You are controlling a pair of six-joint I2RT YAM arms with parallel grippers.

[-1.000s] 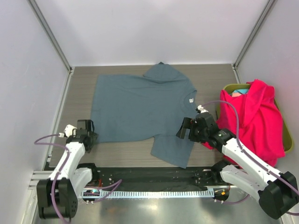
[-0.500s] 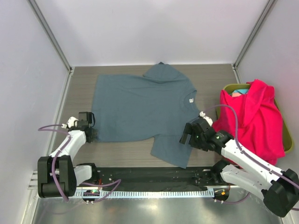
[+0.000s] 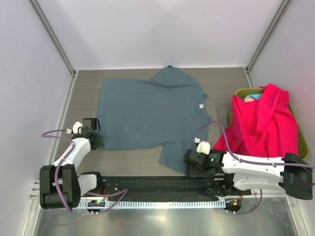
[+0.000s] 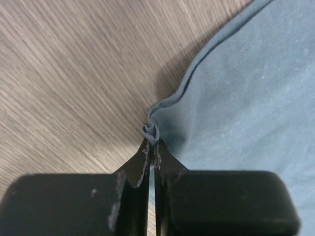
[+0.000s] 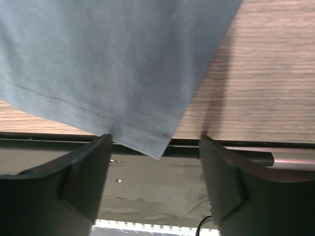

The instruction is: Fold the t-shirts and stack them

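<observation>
Two near corners, looks like fold prep: left pincer (image 4: 151,147) clenched on grey-blue t-shirt (image 3: 147,115) hem, right pincer (image 5: 153,152) released, straddling the sleeve tip.

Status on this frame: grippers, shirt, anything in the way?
Left gripper shut on a hem corner of the grey-blue t-shirt. Right gripper open, straddling its sleeve corner, not gripping yet. Shirt flat, unfolded. Nothing on it; pink-red t-shirt draped over the bin.

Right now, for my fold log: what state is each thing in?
grey-blue t-shirt: spread flat, unfolded
olive-green bin: upright, clothes inside
pink-red t-shirt: crumpled, draped over olive-green bin
left pincer: shut on grey-blue t-shirt's corner
right pincer: open around grey-blue t-shirt's sleeve corner
</observation>
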